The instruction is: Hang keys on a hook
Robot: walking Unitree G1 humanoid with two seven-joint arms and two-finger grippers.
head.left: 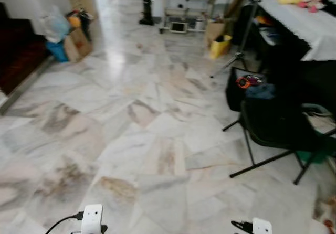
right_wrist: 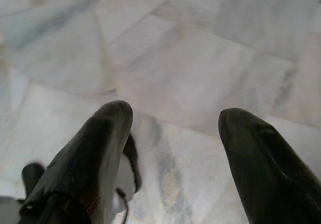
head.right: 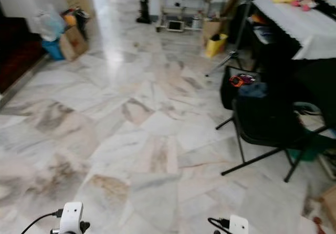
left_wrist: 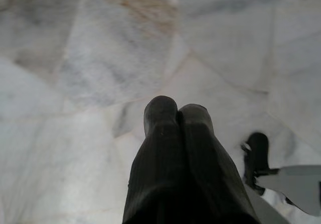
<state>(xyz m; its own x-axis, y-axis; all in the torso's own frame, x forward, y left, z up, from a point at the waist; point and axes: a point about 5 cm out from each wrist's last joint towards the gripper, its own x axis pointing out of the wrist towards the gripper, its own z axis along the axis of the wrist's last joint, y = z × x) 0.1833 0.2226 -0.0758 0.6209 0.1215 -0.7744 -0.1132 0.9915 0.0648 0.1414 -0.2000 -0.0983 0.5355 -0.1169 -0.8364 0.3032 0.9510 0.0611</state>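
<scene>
Both arms hung idle over marble floor [head.left: 131, 139] while walking: left gripper [left_wrist: 178, 114] pinched empty, right gripper [right_wrist: 173, 121] spread wide; keys unseen.

floor: pale marble tiles [head.left: 157, 113], glare patch far ahead
chair: black folding one [head.left: 278, 129], ahead-right of the jaws
table: white cloth [head.left: 304, 19], far right
boxes: cardboard [head.left: 77, 42], far left
</scene>
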